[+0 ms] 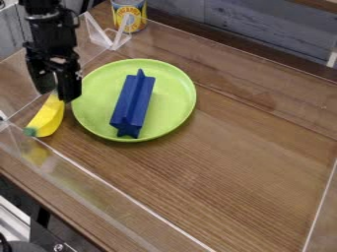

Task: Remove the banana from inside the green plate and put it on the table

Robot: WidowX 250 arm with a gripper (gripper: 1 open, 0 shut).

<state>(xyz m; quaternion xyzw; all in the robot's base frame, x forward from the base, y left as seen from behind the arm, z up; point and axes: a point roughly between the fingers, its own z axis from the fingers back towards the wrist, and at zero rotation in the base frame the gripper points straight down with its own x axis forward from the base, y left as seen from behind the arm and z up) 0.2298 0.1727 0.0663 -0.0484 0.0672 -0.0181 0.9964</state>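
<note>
The small yellow banana (46,117) lies on the brown table (224,167) at the left, just outside the green plate's (168,81) left rim, greenish tip toward the front. My black gripper (54,84) hangs point-down just above the banana's far end, open, with nothing between its fingers. A long blue ridged block (132,99) lies in the middle of the plate.
A yellow-and-white can (128,16) stands at the back left beyond the plate. Clear raised strips (79,172) run along the table's left and front edges. Bare wood stretches to the right of the plate.
</note>
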